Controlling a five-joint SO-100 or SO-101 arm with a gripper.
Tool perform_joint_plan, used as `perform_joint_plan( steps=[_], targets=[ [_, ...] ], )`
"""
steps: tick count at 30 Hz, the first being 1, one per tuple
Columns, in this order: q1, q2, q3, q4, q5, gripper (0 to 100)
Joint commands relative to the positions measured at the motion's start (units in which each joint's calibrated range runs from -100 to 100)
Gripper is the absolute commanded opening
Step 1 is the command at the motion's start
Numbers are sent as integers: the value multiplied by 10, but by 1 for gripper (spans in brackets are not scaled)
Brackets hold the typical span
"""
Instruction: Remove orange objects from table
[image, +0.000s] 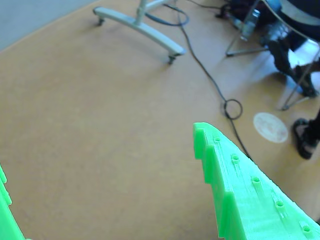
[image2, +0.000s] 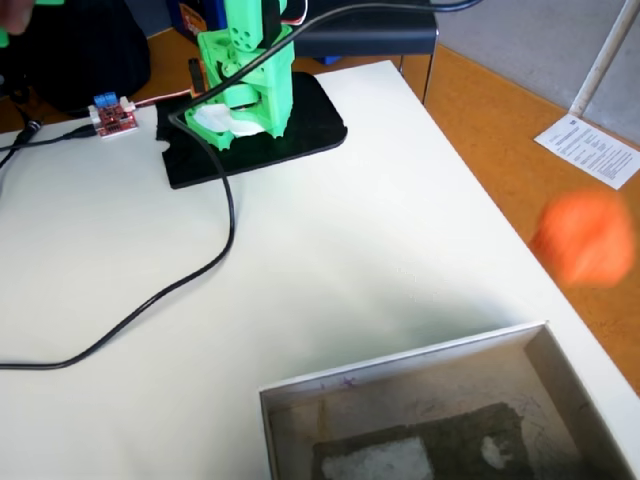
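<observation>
White surface (image2: 380, 250) fills the fixed view and carries no orange item; a blurred orange object (image2: 585, 240) shows past its right edge, over the brown floor, apparently mid-fall. Wrist view looks down at floor (image: 100, 125) between green fingers (image: 250, 200), spread wide and empty. Removal looks nearly finished, judging by this.

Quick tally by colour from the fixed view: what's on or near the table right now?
Orange: 1, a blurred orange object past the table's right edge, apparently in mid-air.
Green: 1, the arm base.
Black: 2, base plate and cable.
Red: 1, small board.
White: 2, box and paper sheet on the floor.
Total: 7.
</observation>
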Motion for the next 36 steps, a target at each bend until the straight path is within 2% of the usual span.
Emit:
perform_joint_plan(
  steps=[1,4,6,8,9,11,15,17,19,21,22,23,24,26,27,36],
  targets=[
    [14,-21,7,-11,-4,41],
    [29,-42,40,-11,-21,41],
    [66,-81,120,-20,-46,41],
    [128,-162,275,-31,-108,41],
    [167,-227,360,10,-129,41],
    [259,-392,550,128,-130,41],
    [497,-660,918,154,-104,41],
    [557,-720,916,304,-105,41],
    [569,-738,915,379,-114,41],
    [573,-783,915,521,-60,41],
    [560,-812,916,598,-54,41],
    [545,-849,916,662,-59,41],
    [537,-894,916,704,-105,41],
    [533,-984,916,734,-211,41],
    [532,-1018,917,746,-243,41],
    [549,-1021,917,746,-281,41]
  ],
)
